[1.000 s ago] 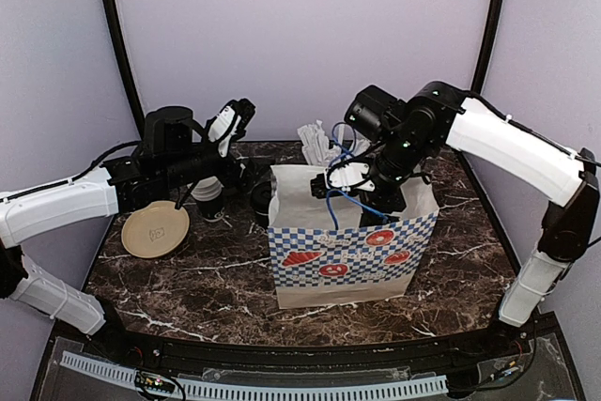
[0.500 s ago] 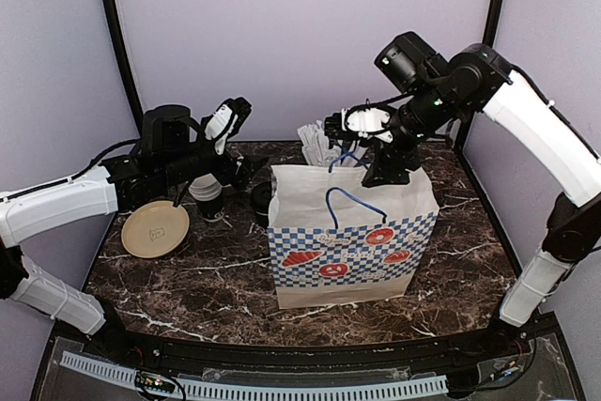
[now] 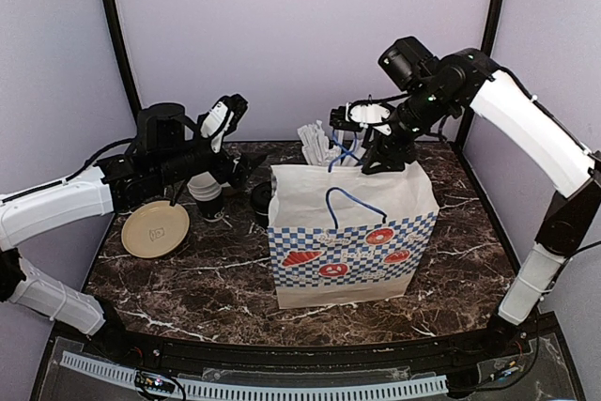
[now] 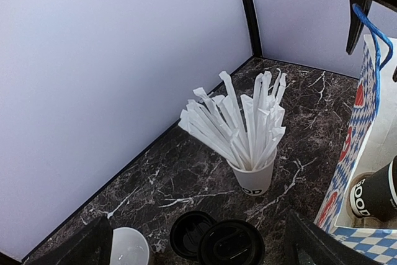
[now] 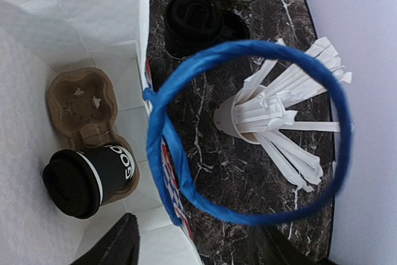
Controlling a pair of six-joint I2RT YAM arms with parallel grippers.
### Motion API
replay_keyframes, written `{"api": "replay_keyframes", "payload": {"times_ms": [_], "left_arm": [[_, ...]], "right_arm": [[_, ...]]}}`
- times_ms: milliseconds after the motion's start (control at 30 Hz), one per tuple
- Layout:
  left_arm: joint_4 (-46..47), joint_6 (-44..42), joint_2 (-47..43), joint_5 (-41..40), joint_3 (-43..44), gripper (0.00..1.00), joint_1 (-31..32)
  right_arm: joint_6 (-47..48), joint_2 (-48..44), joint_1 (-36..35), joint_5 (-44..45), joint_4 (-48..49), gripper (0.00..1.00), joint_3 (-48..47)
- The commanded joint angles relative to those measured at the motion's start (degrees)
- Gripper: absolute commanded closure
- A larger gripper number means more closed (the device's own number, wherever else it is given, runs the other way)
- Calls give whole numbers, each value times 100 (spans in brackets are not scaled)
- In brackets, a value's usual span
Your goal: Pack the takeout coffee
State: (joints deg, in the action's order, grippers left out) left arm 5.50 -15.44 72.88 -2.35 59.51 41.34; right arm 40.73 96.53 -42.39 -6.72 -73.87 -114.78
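The right gripper [image 5: 195, 239] hangs over the rear lip of the paper bag [image 3: 352, 232]. Its two fingers are parted with a plain gap between them and pinch nothing. The bag's rear blue handle [image 5: 160, 134] stands up as a loop directly under the gripper, in line with that gap; whether a finger touches the cord cannot be told. Below and to one side of this gripper, down inside the bag, the takeout coffee [image 5: 87, 178] sits capped in one pocket of a brown cardboard carrier [image 5: 80, 100] on the bag's floor. Across the handle from it, outside the bag wall, a stack of black lids [image 5: 195, 20] and a straw cup [image 5: 248, 119] full of wrapped straws stand on the marble table [image 3: 188, 288]. The left gripper [image 4: 201, 240] is held apart from the bag, over the table, with its jaws spread wide and nothing in them. Straight ahead of it stands the straw cup, and nearer beneath it are the lids and a lidless cup with a white inside [image 4: 127, 246]. Off to its right is the bag's checked wall. A tan disc [image 3: 155, 229] lies on the table behind that gripper, by the left arm.
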Motion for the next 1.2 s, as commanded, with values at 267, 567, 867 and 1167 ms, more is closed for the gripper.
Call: {"api": "replay_keyframes", "payload": {"times_ms": [267, 567, 867, 1167], "left_arm": [[-15, -34, -272, 8, -43, 1, -43], [-20, -273, -171, -320, -67, 1, -47], [94, -351, -80, -442, -140, 1, -49], [169, -360, 37, -483, -179, 1, -58]], "right_arm": [[185, -118, 29, -734, -50, 97, 427], [126, -1184, -1173, 59, 21, 100, 1448], [-406, -1670, -2650, 617, -366, 100, 1916], [-649, -1514, -3983, 1187, -739, 100, 1618]]}}
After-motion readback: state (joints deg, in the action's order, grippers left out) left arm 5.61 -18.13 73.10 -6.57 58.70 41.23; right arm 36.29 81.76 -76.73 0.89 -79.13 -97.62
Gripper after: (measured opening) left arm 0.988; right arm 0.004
